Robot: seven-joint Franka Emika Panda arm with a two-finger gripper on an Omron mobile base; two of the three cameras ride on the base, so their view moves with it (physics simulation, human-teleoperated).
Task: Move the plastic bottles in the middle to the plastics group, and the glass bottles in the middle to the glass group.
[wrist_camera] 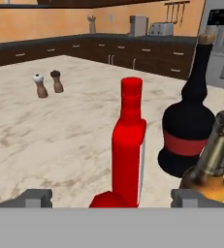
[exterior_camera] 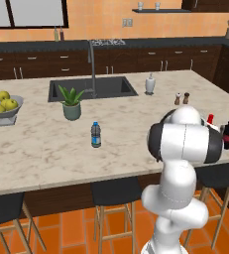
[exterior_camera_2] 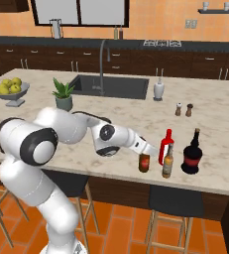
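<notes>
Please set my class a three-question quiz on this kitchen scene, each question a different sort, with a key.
1. True or false: the water bottle stands right beside the dark bottle.
2. Which thing is closest to the pincer? A. the red-topped brown bottle B. the potted plant C. the fruit bowl
3. Fill the gap: the pincer's jaws stand ____.
Key: 1 false; 2 A; 3 open.
</notes>
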